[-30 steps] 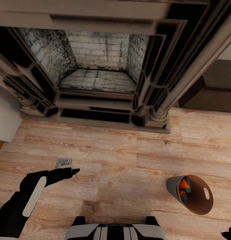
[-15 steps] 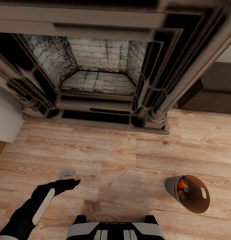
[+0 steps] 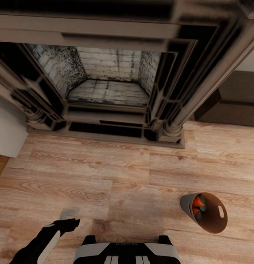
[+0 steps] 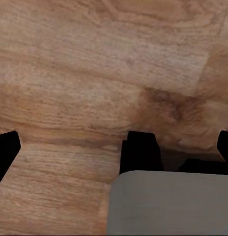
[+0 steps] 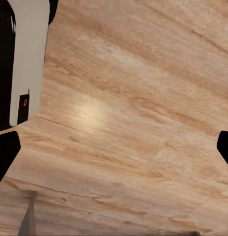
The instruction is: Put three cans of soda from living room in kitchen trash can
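Note:
The tash can, pale grey outside and wood-brown inside, sits on the light wood floor at the head view's lower right, its mouth facing me. Orange cans of soda with dark tops lie inside it; I cannot pick out the blue one. My left gripper hangs low over the floor at the lower left, far from the bin. In the left wrist view the left gripper is open over bare planks and my base. In the right wrist view the right gripper is also open, over bare floor.
The dark carved fireplace with its pale brick hearth spans the back, its plinth edge on the floor ahead. A dark low cabinet stands at the right and a pale block at the left. My base shows at the lower edge.
My left arm has drawn back towards my body, sliding down in the head view. The camera has shifted a little; the bin with its cans has stayed on the floor.

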Robot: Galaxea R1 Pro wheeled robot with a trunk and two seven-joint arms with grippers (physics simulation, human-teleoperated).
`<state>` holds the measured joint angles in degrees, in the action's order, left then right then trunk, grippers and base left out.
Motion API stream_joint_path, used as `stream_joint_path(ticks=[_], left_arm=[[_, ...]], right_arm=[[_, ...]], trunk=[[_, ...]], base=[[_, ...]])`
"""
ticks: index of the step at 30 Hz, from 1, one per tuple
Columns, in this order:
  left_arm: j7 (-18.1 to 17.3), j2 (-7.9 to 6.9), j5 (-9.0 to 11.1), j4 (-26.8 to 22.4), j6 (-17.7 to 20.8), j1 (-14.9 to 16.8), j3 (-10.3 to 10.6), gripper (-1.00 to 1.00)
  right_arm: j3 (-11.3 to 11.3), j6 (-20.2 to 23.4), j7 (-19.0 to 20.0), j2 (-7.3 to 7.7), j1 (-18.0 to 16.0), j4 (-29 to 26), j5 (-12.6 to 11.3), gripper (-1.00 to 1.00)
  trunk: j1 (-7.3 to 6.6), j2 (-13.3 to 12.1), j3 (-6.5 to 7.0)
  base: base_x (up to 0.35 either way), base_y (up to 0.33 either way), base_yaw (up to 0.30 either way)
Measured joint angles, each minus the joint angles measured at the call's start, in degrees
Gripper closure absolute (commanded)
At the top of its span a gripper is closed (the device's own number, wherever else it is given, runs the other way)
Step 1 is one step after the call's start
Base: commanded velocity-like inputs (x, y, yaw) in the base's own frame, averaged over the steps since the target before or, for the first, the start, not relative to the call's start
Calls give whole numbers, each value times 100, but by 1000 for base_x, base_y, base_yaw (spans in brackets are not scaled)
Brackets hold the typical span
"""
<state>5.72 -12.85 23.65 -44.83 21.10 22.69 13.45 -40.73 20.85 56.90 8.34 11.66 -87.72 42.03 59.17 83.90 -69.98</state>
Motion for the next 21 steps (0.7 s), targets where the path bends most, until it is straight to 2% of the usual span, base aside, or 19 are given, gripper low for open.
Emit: stream_joint_path(ticks=[2, 6, 7, 8, 9, 13, 14, 19, 21], left_arm=[[-114, 0, -6, 993, -846, -4, 23, -100], [-349, 1, -3, 2111, -1797, -2, 128, -100], [-482, 2, 1, 2808, -2715, -13, 212, -100], [-504, -1, 6, 3155, -2969, -49, 221, -100], [-531, -6, 8, 3453, -3378, -139, 233, -100], [-560, -24, 15, 3823, -3904, -409, 250, -100], [-570, -42, 24, 3945, -4090, -614, 251, -100], [-577, -54, 34, 4041, -4238, -938, 260, -100], [-563, -56, 57, 4135, -4293, -1141, 249, -100]], right_arm=[[-194, -635, -563, -315, 2, 495, 81, -100], [-430, -1393, -1068, -438, 3, 1352, 88, -100], [-544, -2023, -1577, -455, 4, 2213, 86, -100], [-564, -2208, -1724, -456, 2, 2595, 81, -100], [-603, -2553, -2015, -456, 0, 3093, 82, -100], [-723, -3186, -2744, -456, -12, 4171, 79, -100], [-770, -3494, -3238, -450, -31, 4875, 90, -100], [-800, -3756, -3718, -399, -72, 6018, 103, -100], [-812, -3850, -4070, -348, -98, 6757, 104, -100]], trunk=[[-44, -80, 35], [-132, -241, 108], [-154, -281, 126], [-176, -321, 143], [-198, -361, 161], [-286, -521, 233], [-308, -562, 251], [-417, -762, 341], [-462, -842, 377]], base=[[0, 0, 0], [0, 0, 0], [0, 0, 0], [0, 0, 0], [0, 0, 0], [0, 0, 0], [0, 0, 0], [0, 0, 0], [0, 0, 0]])
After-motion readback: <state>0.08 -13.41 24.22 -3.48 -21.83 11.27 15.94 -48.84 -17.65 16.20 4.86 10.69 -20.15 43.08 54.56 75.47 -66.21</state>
